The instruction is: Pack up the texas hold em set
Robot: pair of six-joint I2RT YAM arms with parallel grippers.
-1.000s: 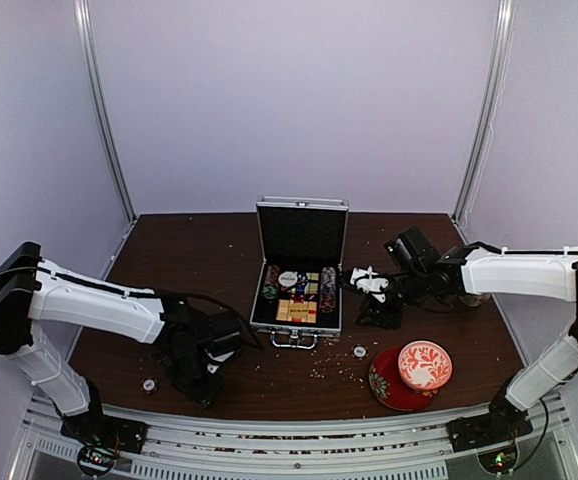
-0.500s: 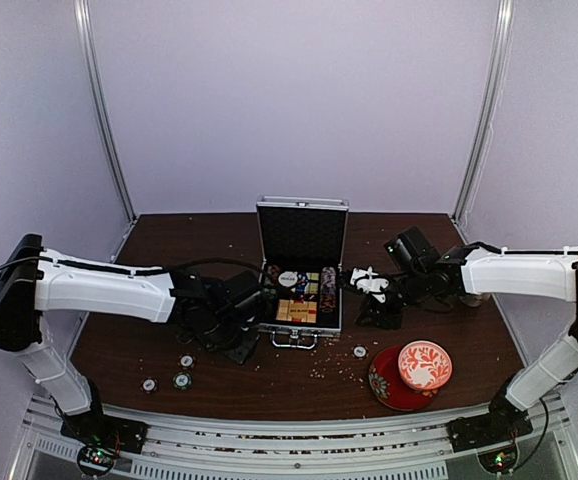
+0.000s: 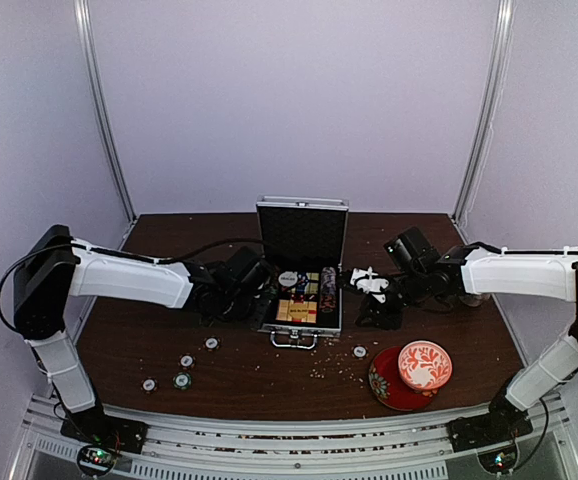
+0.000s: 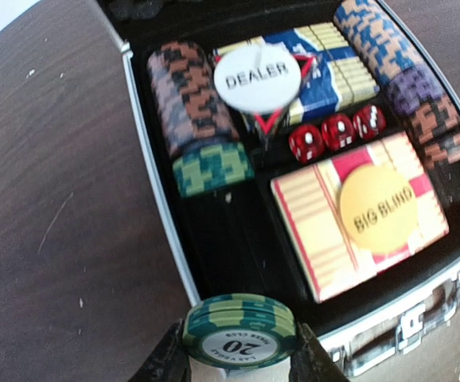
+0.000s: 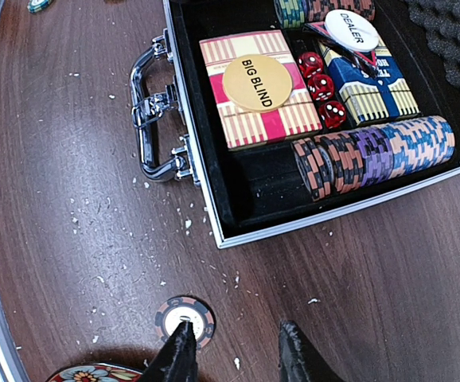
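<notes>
Top external view: I see the silver briefcase point(image 3: 302, 235) open at the middle of the dark table point(image 3: 159, 260), with its lid upright at the far side and its handle toward the near edge.

Left wrist view shows the inside. The left channel holds a row of dark chips point(image 4: 189, 95) ending in green chips point(image 4: 212, 167), with black lining showing in its near half. In the centre lie a blue card box point(image 4: 333, 76) under a white DEALER button point(image 4: 258, 77), three red dice point(image 4: 337, 131), and the red-tan card box point(image 4: 313, 239) carrying a yellow BIG BLIND disc point(image 4: 377, 208). A chip row point(image 4: 409, 87) fills only the far part of the right channel.

My left gripper point(image 4: 240, 360) pinches a small green stack point(image 4: 240, 328) marked 20, above the case's near left corner. My right gripper point(image 5: 236, 352) hangs with fingers spread and nothing between them, over the table just right of the case. One fingertip is at the edge of a loose chip point(image 5: 185, 318); I cannot tell whether it touches.
</notes>
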